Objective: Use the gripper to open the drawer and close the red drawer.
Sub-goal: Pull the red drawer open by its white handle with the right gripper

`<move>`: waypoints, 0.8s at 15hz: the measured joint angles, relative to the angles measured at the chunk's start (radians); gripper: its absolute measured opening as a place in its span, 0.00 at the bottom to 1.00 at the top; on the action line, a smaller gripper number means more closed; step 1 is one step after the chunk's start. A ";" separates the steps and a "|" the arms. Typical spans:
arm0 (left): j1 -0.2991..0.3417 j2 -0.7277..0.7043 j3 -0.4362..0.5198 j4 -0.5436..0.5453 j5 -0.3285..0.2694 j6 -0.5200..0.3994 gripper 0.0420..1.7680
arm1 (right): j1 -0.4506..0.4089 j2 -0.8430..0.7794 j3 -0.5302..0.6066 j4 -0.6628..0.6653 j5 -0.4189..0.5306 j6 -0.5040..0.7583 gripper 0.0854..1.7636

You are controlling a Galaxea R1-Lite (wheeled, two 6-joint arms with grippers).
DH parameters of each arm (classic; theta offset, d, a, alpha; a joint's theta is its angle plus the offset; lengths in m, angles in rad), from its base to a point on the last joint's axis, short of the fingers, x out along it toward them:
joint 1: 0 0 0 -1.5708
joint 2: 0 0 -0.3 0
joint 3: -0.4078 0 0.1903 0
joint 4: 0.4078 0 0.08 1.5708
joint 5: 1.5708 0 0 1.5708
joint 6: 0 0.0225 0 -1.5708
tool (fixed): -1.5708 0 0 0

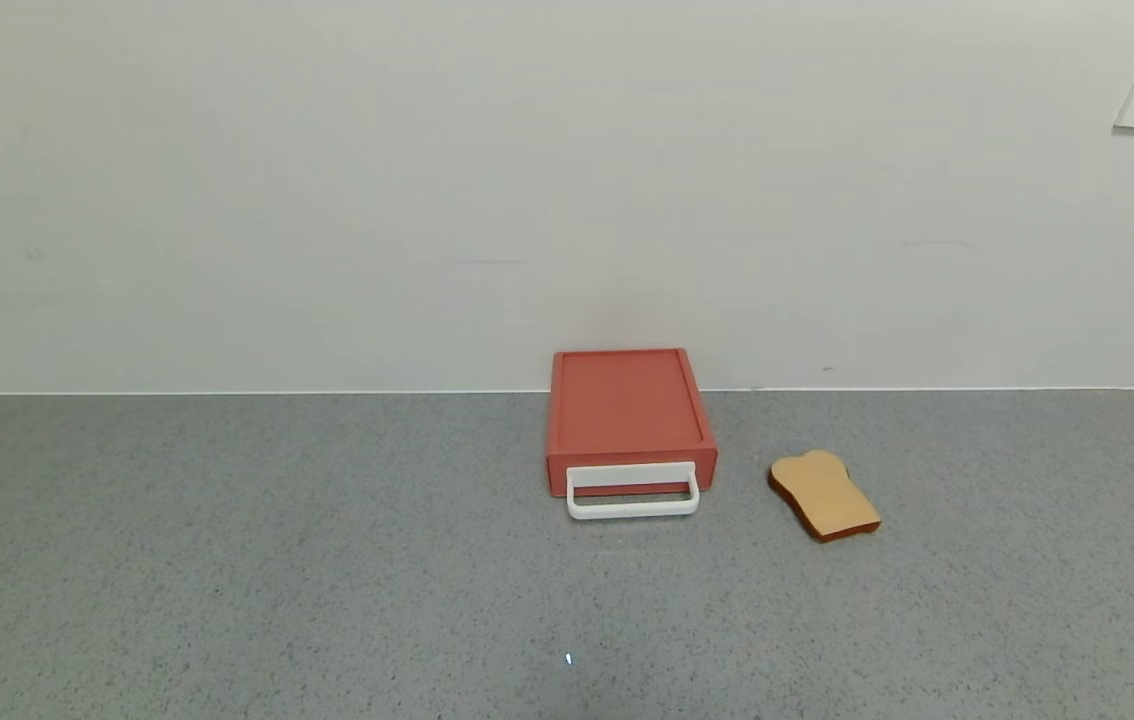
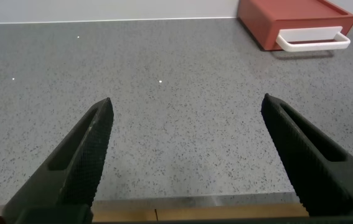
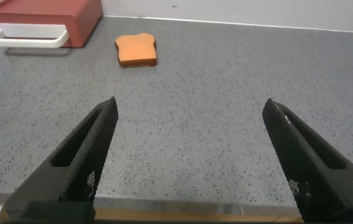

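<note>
A matt red-orange plastic drawer box [image 1: 627, 410] with smooth white handle [image 1: 633, 497] is seen on speckled grey stone-like countertop [image 1: 227, 560].

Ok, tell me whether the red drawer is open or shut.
Shut. The red drawer has its front flush with the box, no tray showing, and the white handle sits against it. Neither gripper is near.

A grey speckled counter [image 1: 227, 560] lies open in front of the red drawer [image 1: 627, 415], whose back stands against the white wall [image 1: 327, 200]. Its white loop handle [image 1: 633, 493] faces the open counter, unobstructed. A tan toast slice [image 1: 824, 495] lies near the drawer's right side, apart from it.
</note>
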 joint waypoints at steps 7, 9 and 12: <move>0.000 0.000 0.000 0.000 -0.004 0.006 0.97 | 0.000 0.000 -0.002 0.008 -0.007 -0.002 0.97; 0.000 0.000 0.000 0.000 -0.005 0.007 0.97 | -0.001 0.000 -0.003 0.009 -0.008 -0.001 0.97; 0.000 0.000 0.000 -0.002 -0.004 0.000 0.97 | 0.000 0.013 -0.063 0.073 -0.018 -0.002 0.97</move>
